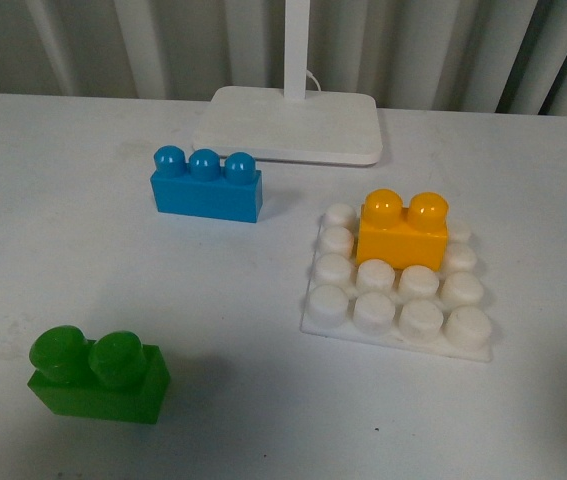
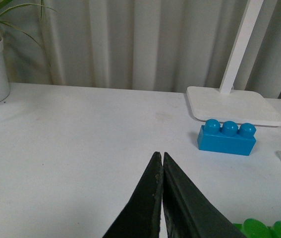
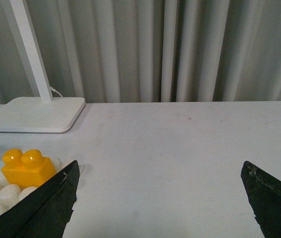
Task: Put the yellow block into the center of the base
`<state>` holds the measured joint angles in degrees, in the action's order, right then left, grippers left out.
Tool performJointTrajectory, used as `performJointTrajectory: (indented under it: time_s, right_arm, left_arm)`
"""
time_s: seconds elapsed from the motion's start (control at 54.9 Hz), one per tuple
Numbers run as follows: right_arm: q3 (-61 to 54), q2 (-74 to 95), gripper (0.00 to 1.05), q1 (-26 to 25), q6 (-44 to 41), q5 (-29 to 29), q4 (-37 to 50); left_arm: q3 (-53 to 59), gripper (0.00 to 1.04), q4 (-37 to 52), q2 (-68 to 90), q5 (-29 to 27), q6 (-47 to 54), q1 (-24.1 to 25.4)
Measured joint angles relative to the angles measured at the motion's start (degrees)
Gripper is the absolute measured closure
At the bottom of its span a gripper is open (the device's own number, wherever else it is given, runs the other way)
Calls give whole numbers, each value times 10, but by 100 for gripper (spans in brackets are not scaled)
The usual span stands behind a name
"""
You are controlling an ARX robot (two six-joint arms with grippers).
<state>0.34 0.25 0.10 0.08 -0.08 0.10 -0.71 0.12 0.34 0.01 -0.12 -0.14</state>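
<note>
One yellow block [image 1: 403,232] sits on the one base [image 1: 395,288], just beside the right gripper [image 3: 160,198], whose jaws are spread wide, empty. Left gripper [image 2: 161,166] is clenched on nothing; one blue brick [image 2: 226,137] lies beyond it.

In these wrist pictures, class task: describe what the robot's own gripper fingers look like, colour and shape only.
The left gripper has matte black fingers that taper to thin pointed tips, like wedges. The right gripper has fingers of the same dark black, broad and flat with angled edges. No markings or arm links show in any view.
</note>
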Motion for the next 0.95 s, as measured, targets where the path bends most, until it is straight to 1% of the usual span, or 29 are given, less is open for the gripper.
performJointTrajectory:
  time_s: [0.055, 0.091, 0.146, 0.218, 0.237, 0.255, 0.273, 0.309, 0.51, 0.582, 0.947]
  right_arm:
    - [0, 0, 9, 0, 0, 0, 0]
    - [0, 0, 9, 0, 0, 0, 0]
    - [0, 0, 9, 0, 0, 0, 0]
    - [0, 0, 9, 0, 0, 0, 0]
    - [0, 0, 9, 0, 0, 0, 0]
    - [0, 0, 9, 0, 0, 0, 0]
    - [0, 0, 9, 0, 0, 0, 0]
    - [0, 0, 9, 0, 0, 0, 0]
    - [0, 0, 9, 0, 0, 0, 0]
    - [0, 0, 9, 0, 0, 0, 0]
    - [0, 0, 9, 0, 0, 0, 0]
  left_arm:
    - [0, 92, 0, 0, 0, 0, 0]
    - [0, 84, 0, 0, 0, 0, 0]
    - [0, 76, 0, 0, 0, 0, 0]
    - [0, 62, 0, 0, 0, 0, 0]
    - [0, 60, 0, 0, 0, 0, 0]
    - [0, 54, 0, -1, 0, 0, 0]
    - [0, 51, 0, -1, 0, 0, 0]
    - [0, 41, 0, -1, 0, 0, 0]
    - [0, 5, 0, -1, 0, 0, 0]
    - [0, 7, 0, -1, 0, 0, 0]
    - [0, 6, 0, -1, 0, 0, 0]
